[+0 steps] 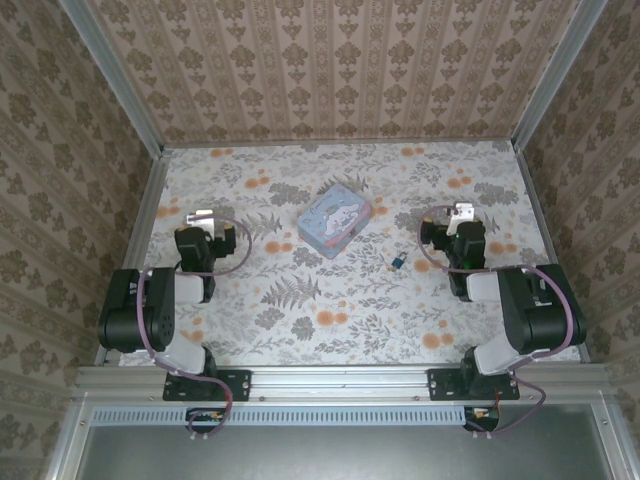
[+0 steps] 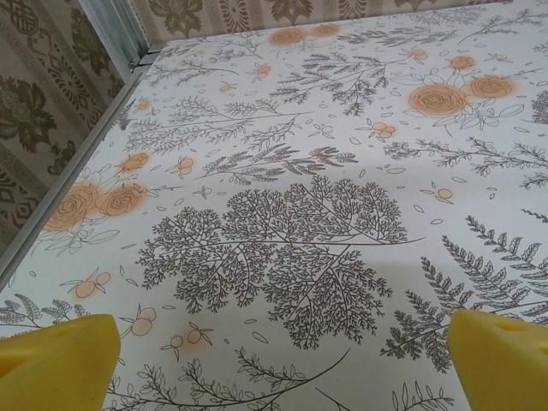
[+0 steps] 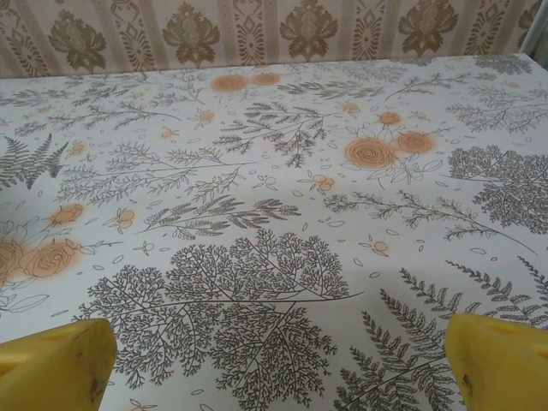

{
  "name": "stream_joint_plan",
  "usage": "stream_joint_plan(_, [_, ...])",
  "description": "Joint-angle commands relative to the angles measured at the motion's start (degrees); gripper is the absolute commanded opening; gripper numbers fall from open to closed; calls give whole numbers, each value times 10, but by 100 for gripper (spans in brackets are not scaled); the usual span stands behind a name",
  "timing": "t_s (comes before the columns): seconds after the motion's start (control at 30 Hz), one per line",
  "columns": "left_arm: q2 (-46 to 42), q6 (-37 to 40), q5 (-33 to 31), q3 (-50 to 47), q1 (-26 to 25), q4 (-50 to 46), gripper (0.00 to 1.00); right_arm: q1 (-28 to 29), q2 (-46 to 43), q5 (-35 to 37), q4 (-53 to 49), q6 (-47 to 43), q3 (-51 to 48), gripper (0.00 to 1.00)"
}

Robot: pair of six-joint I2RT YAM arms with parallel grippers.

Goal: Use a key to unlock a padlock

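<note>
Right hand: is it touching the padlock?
Apart. The top external view shows patterned table between the right hand and the padlock.

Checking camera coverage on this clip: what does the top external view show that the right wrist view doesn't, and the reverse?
Top external: the left gripper, the pale blue tin and, toward the right arm, the tiny dark padlock, too small for detail. Right wrist: the right gripper up close, its yellow pads wide apart with nothing between them. Both: the floral table and the patterned back wall.
</note>
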Motion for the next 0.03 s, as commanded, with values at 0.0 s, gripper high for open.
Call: stream_joint_plan(0.0, [-4,-11,10,9,1,4,100,-3,0,-12,-5,-9,4,100])
